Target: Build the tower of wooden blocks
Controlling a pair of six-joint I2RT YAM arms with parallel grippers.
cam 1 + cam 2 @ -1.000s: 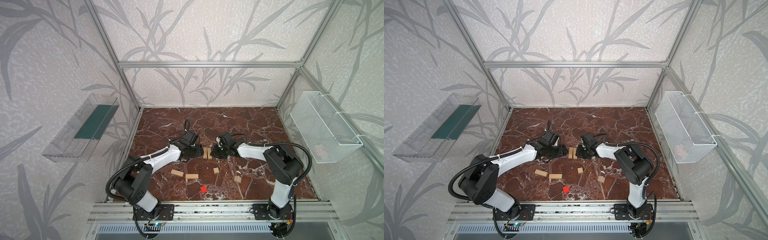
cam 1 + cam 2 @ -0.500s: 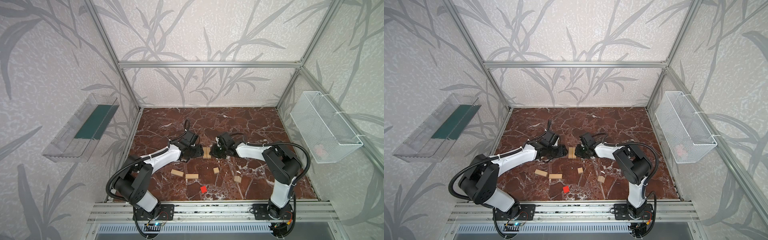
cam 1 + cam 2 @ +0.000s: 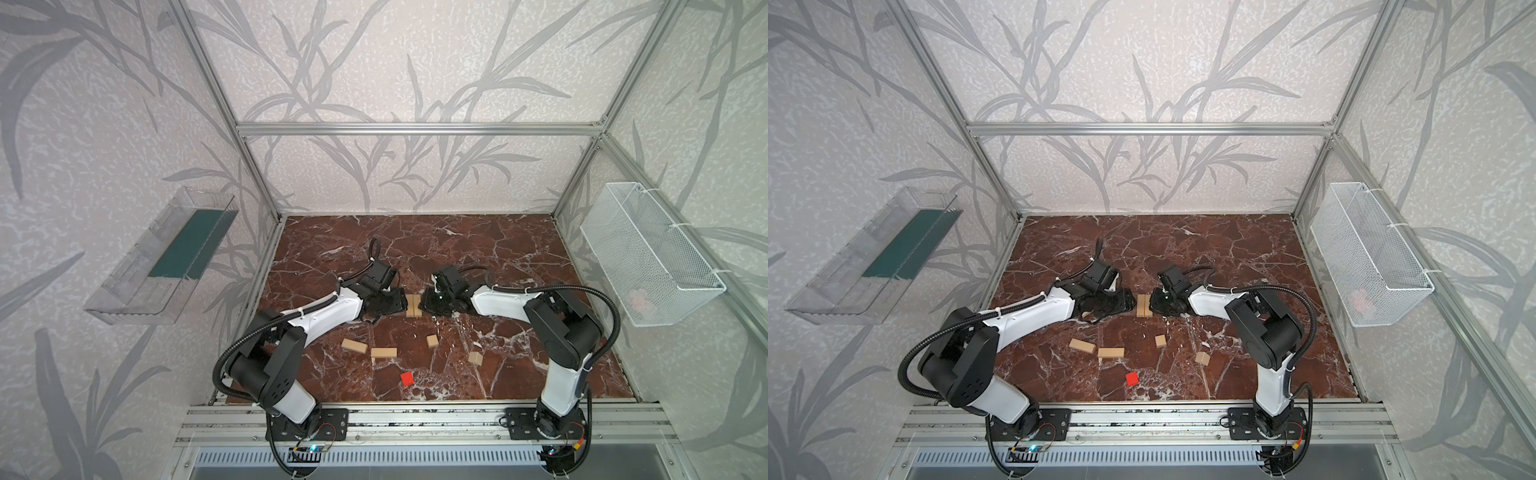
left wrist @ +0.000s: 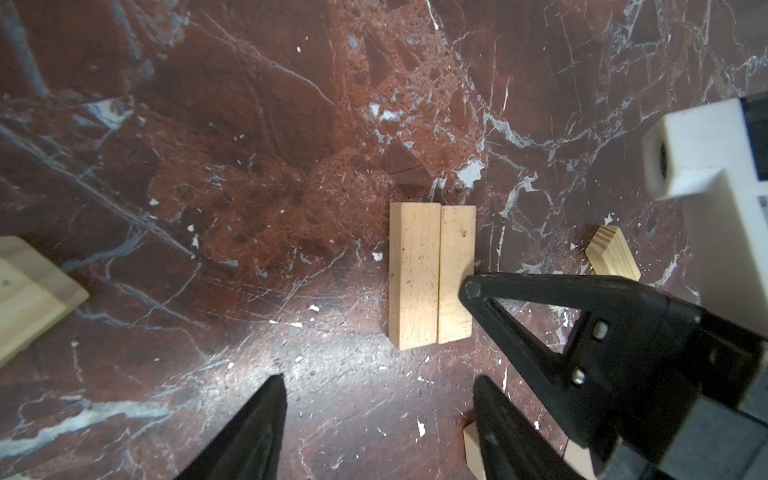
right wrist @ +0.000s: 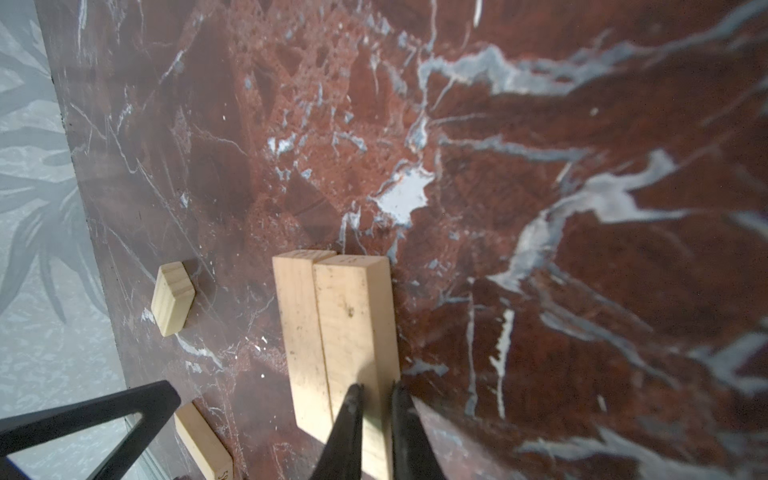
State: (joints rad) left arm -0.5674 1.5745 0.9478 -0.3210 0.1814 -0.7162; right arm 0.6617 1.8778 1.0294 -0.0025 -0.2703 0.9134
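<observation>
lying flat near the middle of the marble table point(image 3: 478, 241), a pair of bars point(image 3: 413, 305) makes up the only laid layer of the tower point(image 3: 1143, 305); their long sides touch and their ends are nearly level. long axis: in both top views the pair points from the front rail point(image 3: 415, 415) toward the back wall point(image 3: 415, 174). left gripper point(image 4: 378, 377): jaws spread wider than the pair, nothing between them; the pair lies beyond the fingertips point(image 4: 272, 388). right gripper point(image 5: 376, 388): fingers point(image 5: 351, 403) drawn together, holding nothing, tip touching the outer long side of the bar on the right arm's side point(image 4: 455, 241) (contact clearest in the left wrist view). loose wood blocks, all nearer the front: a tilted bar point(image 3: 353, 345) and a crosswise bar point(image 3: 383, 353), both lying across the pair's axis, ends close; a pale cube point(image 3: 432, 341); a second pale cube point(image 3: 475, 358) further right; a red cube point(image 3: 407, 378) nearest the front edge. room: the pair is well apart from every table edge; open marble runs behind it to the back wall. a clear tray point(image 3: 166, 257) and a wire basket point(image 3: 648, 257) hang beside the table, off its surface.
</observation>
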